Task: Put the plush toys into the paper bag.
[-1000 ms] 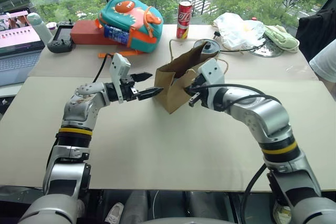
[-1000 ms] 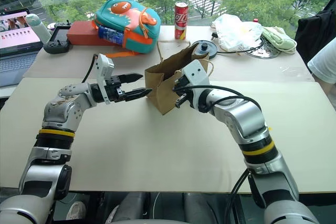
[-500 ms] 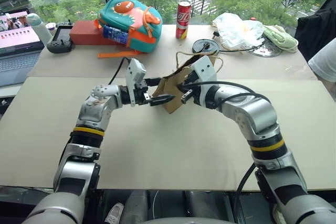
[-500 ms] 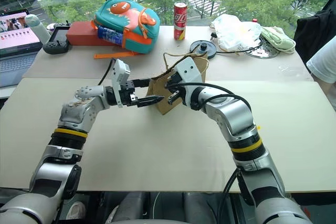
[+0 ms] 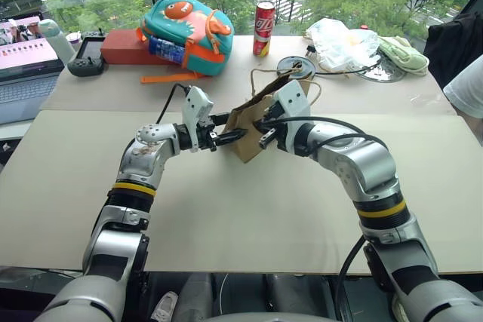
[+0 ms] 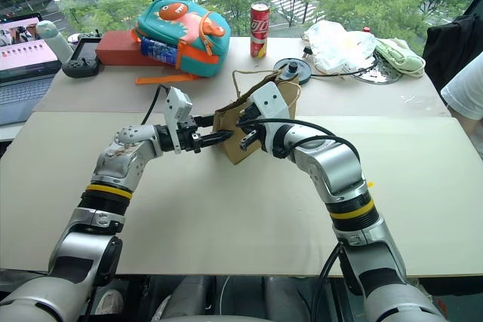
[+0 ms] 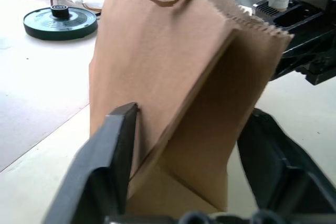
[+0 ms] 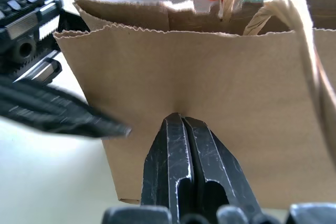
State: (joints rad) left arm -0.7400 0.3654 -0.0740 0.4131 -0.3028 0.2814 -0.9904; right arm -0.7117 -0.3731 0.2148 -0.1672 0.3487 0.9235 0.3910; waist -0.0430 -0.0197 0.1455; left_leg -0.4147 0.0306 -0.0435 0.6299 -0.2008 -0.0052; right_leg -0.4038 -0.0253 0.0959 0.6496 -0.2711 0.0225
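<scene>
The brown paper bag [image 5: 253, 122] stands tilted at the middle of the table, its twine handles up. My right gripper [image 5: 262, 139] is shut on the bag's near wall, its fingers pressed together on the paper [image 8: 210, 66]. My left gripper [image 5: 230, 137] comes in level from the left and is open. Its fingers straddle the bag's folded side [image 7: 157, 66], one finger [image 7: 118, 135] against the paper and the other just off it. The plush toys are out of view.
At the back stand a teal-and-orange dinosaur backpack [image 5: 187, 24], a red can [image 5: 264, 18], a dark round disc [image 5: 294, 65] and a white plastic bag [image 5: 343, 41]. A laptop [image 5: 26, 58] and a controller [image 5: 87, 52] sit far left. A person's sleeve [image 5: 468, 88] shows at the right edge.
My left gripper has moved right, up to the bag, and its fingers have narrowed around the bag's side. The right gripper keeps its hold on the bag.
</scene>
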